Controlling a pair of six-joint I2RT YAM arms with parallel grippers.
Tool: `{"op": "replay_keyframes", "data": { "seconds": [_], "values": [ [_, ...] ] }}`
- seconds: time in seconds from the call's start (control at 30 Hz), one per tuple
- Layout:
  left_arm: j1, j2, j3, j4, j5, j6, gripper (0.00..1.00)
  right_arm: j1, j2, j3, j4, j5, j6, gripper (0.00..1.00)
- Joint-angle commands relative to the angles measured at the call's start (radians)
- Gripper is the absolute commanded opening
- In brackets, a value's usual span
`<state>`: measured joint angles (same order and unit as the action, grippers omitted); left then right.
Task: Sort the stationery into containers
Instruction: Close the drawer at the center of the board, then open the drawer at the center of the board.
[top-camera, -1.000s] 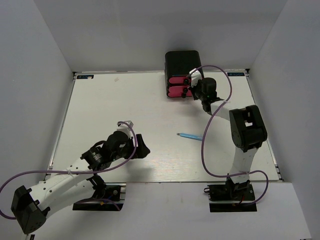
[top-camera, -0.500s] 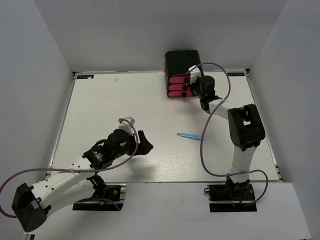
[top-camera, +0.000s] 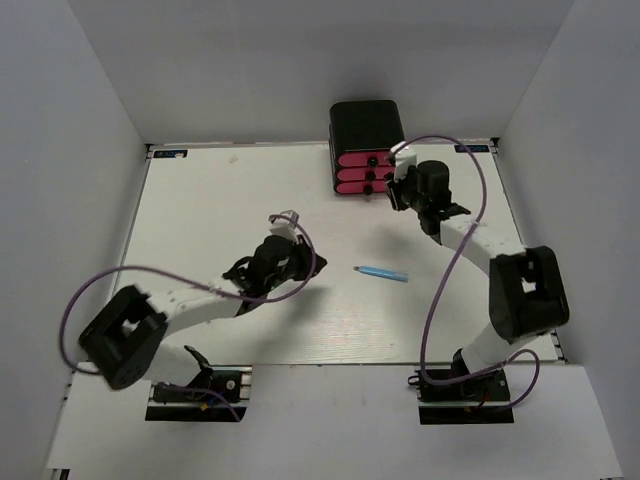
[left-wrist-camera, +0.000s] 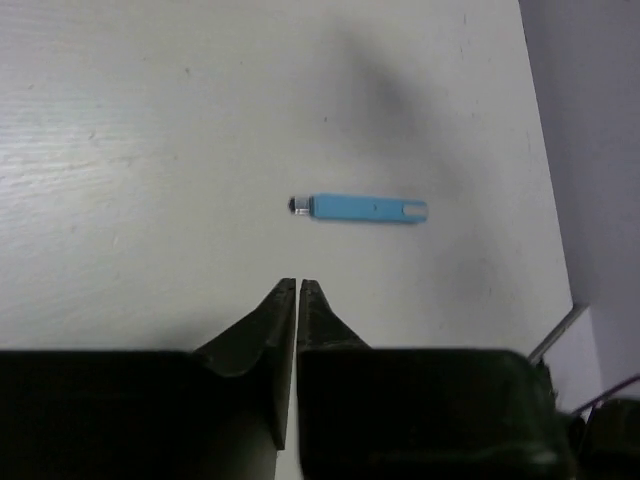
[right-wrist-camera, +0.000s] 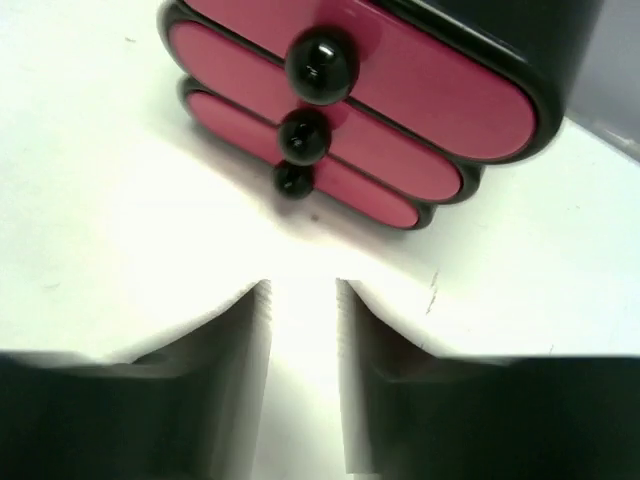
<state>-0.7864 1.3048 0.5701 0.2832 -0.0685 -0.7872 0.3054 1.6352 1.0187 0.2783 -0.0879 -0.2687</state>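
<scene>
The big white table (top-camera: 220, 200) fills most of the top view. At its far edge, at about 1 o'clock, sits the black cabinet (top-camera: 367, 125) with round corners. It holds three pink drawers (top-camera: 350, 172), one on top of another. All three are pushed in, so you cannot see what is inside them. In the right wrist view the top of the cabinet is cut off by the edge of the picture.

The right gripper (top-camera: 398, 192) is at 4 o'clock from the drawer fronts, close to them but not touching. Its jaws stand a little apart with only bare table between them. In its own view the fingers (right-wrist-camera: 230, 340) look blurry, and the drawers are at 12 o'clock.

The left gripper (top-camera: 300, 265) is near the middle of the table. Its jaws are pressed almost together, with just a thin slit, and they hold nothing.

The light blue marker (top-camera: 382, 272) lies flat on the table at 3 o'clock from the left gripper, apart from it. Its dark tip points toward that gripper.

Each drawer has a small shiny black knob (right-wrist-camera: 321, 65).
</scene>
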Motion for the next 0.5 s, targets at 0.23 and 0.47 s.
{"op": "replay_keyframes", "data": {
  "seconds": [0.23, 0.47],
  "values": [
    [0.076, 0.617, 0.431, 0.351, 0.062, -0.184, 0.38, -0.075, -0.301, -0.107, -0.318, -0.266, 0.157, 0.0],
    [0.096, 0.872, 0.531, 0.606, -0.046, -0.349, 0.55, -0.156, -0.36, -0.126, -0.304, -0.24, 0.164, 0.0]
  ]
}}
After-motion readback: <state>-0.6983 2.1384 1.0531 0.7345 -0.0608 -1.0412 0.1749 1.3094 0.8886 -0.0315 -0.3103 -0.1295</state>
